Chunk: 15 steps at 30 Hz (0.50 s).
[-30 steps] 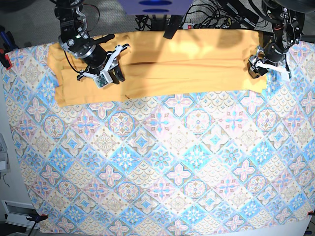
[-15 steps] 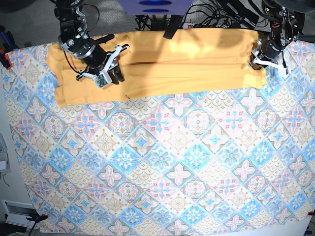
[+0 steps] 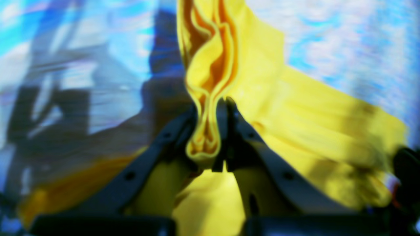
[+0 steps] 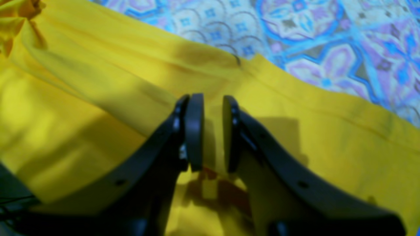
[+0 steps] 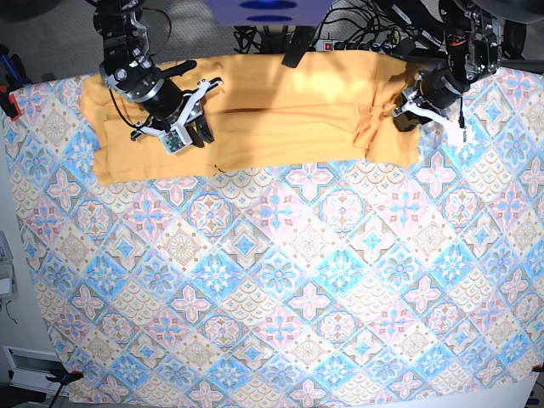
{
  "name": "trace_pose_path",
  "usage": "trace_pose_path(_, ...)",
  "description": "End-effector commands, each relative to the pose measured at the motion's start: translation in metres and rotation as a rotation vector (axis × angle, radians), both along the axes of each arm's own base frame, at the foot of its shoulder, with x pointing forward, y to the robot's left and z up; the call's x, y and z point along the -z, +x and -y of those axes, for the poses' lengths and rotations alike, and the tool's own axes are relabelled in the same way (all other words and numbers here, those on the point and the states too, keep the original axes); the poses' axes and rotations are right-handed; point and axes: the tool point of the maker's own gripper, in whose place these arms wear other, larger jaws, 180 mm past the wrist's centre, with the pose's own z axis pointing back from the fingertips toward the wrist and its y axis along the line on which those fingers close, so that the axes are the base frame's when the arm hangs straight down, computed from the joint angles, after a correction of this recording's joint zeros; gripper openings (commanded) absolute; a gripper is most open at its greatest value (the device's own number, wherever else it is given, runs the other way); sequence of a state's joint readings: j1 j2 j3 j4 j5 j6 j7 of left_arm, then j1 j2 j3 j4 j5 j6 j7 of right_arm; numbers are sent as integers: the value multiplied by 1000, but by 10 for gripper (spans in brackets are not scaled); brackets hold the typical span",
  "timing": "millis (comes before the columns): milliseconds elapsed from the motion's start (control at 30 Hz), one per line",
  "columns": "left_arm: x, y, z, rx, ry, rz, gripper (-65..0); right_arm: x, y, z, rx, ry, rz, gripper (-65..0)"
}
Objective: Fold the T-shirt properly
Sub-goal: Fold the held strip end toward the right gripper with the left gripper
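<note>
The yellow-orange T-shirt (image 5: 280, 110) lies as a long folded band along the far edge of the table. No print shows. My left gripper (image 5: 399, 119) is shut on the shirt's bunched right end and holds it pulled over toward the middle. In the left wrist view the gripper (image 3: 211, 105) pinches several cloth layers (image 3: 203, 144). My right gripper (image 5: 202, 132) sits low over the shirt's left part. In the right wrist view the gripper (image 4: 211, 100) has its jaws slightly apart with nothing between them, just above the cloth (image 4: 98, 82).
The blue-pink diamond-patterned tablecloth (image 5: 280, 280) covers the whole table in front of the shirt. Cables and a power strip (image 5: 357, 38) lie behind the far edge. A red clamp (image 5: 8, 104) holds the cloth at the left edge.
My left gripper has moved left with the shirt's right end, carrying it over toward the middle and shortening the band. My right gripper has stayed almost still.
</note>
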<state>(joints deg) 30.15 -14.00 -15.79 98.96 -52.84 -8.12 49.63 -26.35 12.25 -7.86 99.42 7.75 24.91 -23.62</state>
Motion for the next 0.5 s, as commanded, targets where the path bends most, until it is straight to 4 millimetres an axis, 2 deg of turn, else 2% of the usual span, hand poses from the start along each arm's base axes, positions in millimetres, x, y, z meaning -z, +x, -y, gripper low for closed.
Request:
trace_pose_path(0, -14, 10, -5, 7, 20, 53, -650, -11, 6, -1, -5, 21, 40, -556)
trace_pose_path(167, -37, 22, 6, 31, 22, 125, -650, -9, 7, 8, 16, 8, 38, -556)
trace_pose_path(333, -41, 24, 18, 22, -18, 144, -650, -9, 8, 11, 23, 4, 40, -556)
trace_pose_path(400, -41, 23, 27, 16, -48, 148, -650, -10, 9, 17, 37, -3, 42, -556)
trace_pose_path(467, -42, 24, 45, 61, -82, 166, -650, -9, 10, 21, 47, -9, 42, -556)
